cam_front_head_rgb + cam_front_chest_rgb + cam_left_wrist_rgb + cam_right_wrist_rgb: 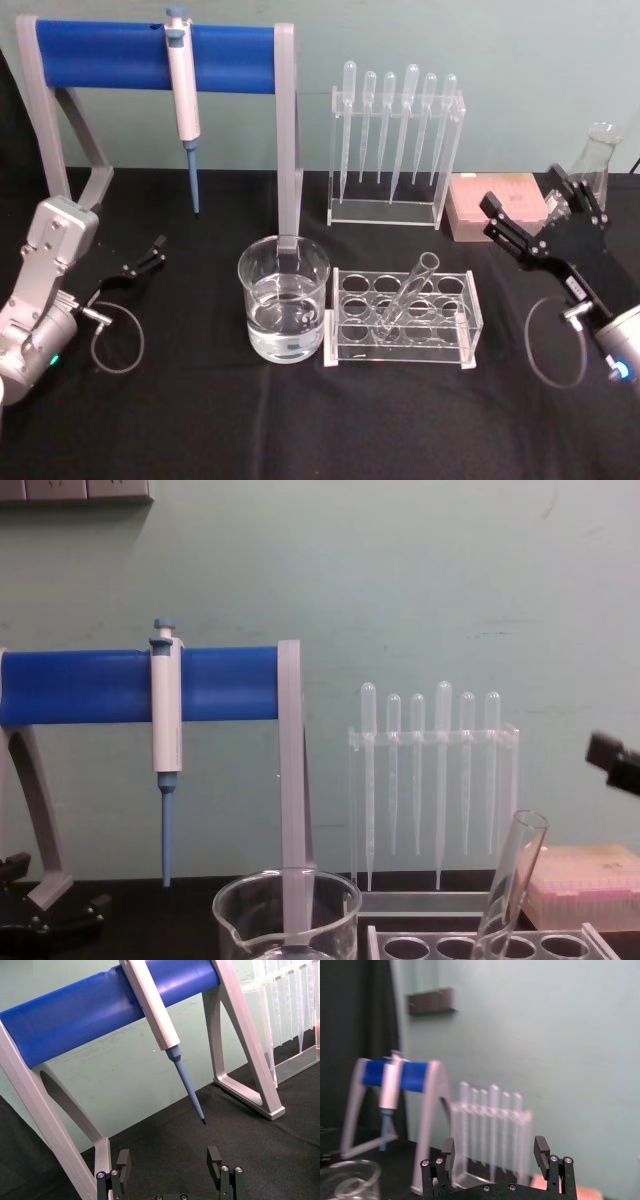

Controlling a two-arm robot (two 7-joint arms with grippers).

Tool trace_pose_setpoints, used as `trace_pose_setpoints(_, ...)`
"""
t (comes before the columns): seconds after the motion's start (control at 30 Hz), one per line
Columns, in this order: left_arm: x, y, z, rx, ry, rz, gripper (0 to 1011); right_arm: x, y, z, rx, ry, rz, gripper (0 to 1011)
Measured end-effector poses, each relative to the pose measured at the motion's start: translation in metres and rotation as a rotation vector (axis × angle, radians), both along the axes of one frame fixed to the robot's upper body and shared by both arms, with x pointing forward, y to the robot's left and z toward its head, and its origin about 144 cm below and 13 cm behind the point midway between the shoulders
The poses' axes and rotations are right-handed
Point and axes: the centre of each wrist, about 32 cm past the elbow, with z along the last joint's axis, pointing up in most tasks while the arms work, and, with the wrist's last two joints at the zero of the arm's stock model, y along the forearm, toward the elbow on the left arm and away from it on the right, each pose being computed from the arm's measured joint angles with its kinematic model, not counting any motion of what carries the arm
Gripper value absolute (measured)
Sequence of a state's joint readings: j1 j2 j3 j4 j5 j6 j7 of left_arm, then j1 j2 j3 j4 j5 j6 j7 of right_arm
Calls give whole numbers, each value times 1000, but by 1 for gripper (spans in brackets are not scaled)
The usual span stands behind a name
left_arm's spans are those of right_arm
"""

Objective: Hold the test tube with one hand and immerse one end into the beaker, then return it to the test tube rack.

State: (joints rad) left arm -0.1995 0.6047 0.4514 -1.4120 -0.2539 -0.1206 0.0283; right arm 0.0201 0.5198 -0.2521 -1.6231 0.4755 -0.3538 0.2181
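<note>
Overhead, the test tube (408, 290) leans in the clear rack (402, 318) just beside the beaker (283, 297) on the bench (200, 420), rim exposed for gripping. Right hand (528, 217) hovers open near the rack; left hand (150, 255) idles open, well apart. Each wrist view confirms spread fingers. Chest view: tube tilted, ungrasped.
</note>
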Motion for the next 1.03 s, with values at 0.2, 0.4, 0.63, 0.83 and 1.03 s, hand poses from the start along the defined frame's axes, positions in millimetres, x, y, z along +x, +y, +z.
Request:
trace_pose_setpoints(0.2,0,0,0,0,0,0,1000,-2,11,-17,15,56,-83,1003)
trace_pose_setpoints(0.4,0,0,0,0,0,0,1000,-1,17,-24,-1,83,-74,1003)
trace_pose_setpoints(0.63,0,0,0,0,0,0,1000,-1,17,-24,-4,83,-67,1002)
trace_pose_setpoints(0.83,0,0,0,0,0,0,1000,-1,17,-24,-3,83,-68,1003)
trace_pose_setpoints(1.03,0,0,0,0,0,0,1000,-1,17,-23,-2,82,-70,1003)
